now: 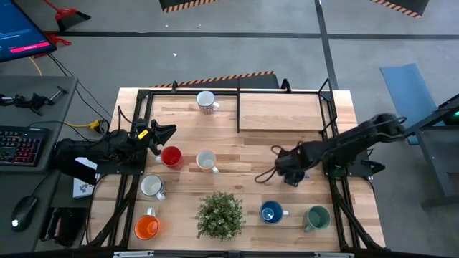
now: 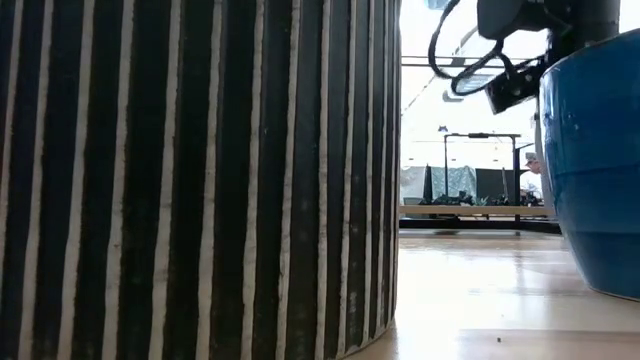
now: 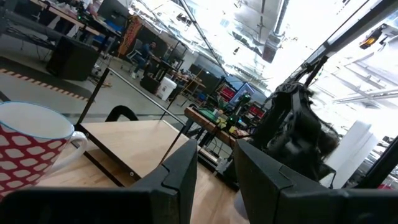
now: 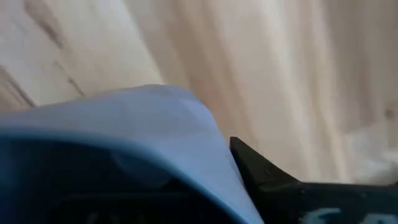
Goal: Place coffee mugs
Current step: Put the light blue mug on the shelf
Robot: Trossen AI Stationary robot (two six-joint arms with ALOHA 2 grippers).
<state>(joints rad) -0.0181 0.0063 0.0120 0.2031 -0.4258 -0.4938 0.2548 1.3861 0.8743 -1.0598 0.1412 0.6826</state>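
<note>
Two mugs, blue mug [image 1: 271,212] and green mug [image 1: 316,217], near the table's [image 1: 287,115] front edge.

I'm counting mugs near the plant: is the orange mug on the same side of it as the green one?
No: from above, the orange ceramic mug sits opposite the green ceramic mug, across the leafy potted plant.

A workshop-like lab is indicated by hazard-striped floor tape [image 1: 222,77], a keyboard [image 1: 20,145] at left, and workbenches [image 3: 214,118] behind.
</note>
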